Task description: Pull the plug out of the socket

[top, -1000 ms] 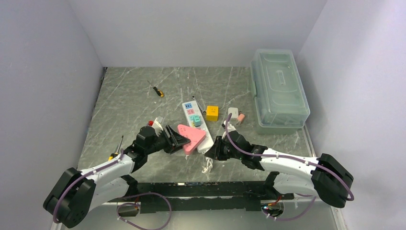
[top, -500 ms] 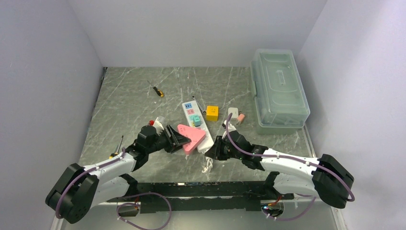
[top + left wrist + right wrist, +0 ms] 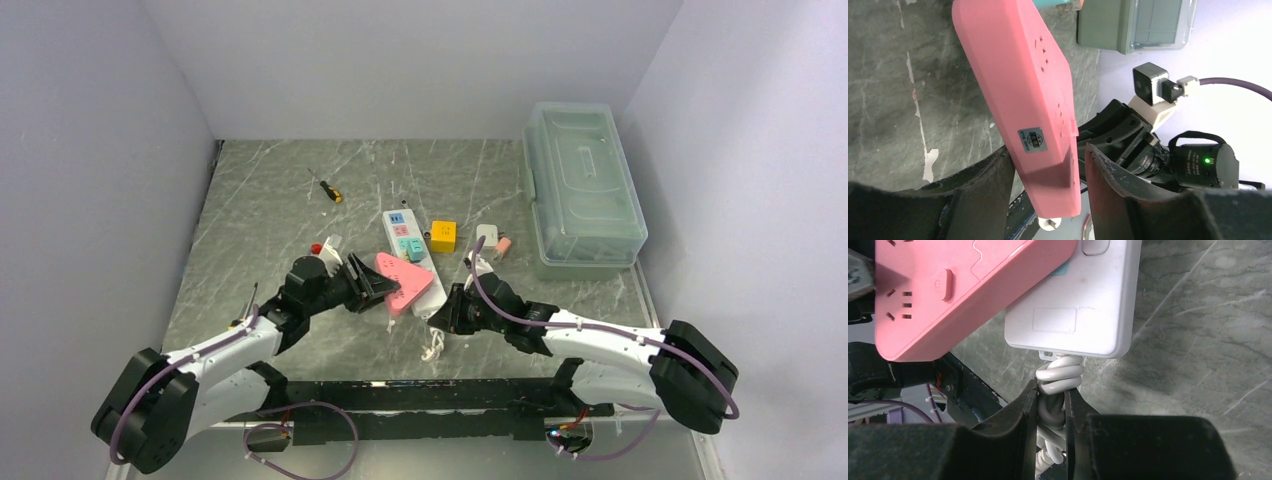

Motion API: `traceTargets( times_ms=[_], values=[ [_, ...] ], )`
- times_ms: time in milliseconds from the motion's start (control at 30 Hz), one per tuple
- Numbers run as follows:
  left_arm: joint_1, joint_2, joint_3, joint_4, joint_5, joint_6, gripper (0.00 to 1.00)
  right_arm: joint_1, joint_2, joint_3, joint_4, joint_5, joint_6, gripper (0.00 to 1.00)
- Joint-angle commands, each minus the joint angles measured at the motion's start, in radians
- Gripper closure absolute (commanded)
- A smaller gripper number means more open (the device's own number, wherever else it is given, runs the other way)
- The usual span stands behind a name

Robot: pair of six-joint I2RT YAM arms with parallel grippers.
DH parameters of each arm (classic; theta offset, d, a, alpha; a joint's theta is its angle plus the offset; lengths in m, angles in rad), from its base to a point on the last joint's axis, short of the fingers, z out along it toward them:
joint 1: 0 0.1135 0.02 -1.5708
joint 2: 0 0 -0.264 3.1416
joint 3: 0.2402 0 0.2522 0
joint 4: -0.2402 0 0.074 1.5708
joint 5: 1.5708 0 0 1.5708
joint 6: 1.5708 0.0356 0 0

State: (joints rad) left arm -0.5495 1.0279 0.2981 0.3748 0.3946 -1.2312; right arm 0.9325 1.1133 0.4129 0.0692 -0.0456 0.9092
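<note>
Bench [image 3: 260,200] carries the socket [image 3: 402,232] lengthwise near its middle, cord end toward the near edge: a narrow white strip with blue, pink and teal faces showing. Over its near end sits the plug [image 3: 405,283], a pink triangular block, tilted; whether its pins are free I cannot tell. The left claw [image 3: 1048,165] is clamped on the plug's edges, likely to draw it off. The right claw [image 3: 1050,390] pinches the coiled white cord [image 3: 1060,372] at the strip's end, probably anchoring it against that pull.
</note>
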Motion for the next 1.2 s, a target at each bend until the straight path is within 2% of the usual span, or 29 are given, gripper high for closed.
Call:
traceTargets(
  times_ms=[0,467,600,933,1167],
  values=[
    [-0.003,0.028,-0.015,0.042,-0.016,0.010,0.44,0.000,-0.074,0.004,0.085,-0.003,0.022,1.00],
    [-0.002,0.119,-0.080,0.120,-0.018,0.006,0.44,-0.001,-0.194,0.012,0.086,0.019,0.042,1.00],
    [-0.003,0.113,-0.069,0.137,-0.006,-0.001,0.44,0.000,-0.180,0.006,0.082,0.028,0.040,1.00],
    [-0.003,0.020,0.027,0.048,0.000,0.002,0.44,0.007,-0.069,-0.051,0.074,0.074,0.027,1.00],
    [-0.002,0.079,0.044,0.101,0.027,-0.005,0.44,0.024,-0.023,-0.049,0.073,0.094,0.016,1.00]
  ],
)
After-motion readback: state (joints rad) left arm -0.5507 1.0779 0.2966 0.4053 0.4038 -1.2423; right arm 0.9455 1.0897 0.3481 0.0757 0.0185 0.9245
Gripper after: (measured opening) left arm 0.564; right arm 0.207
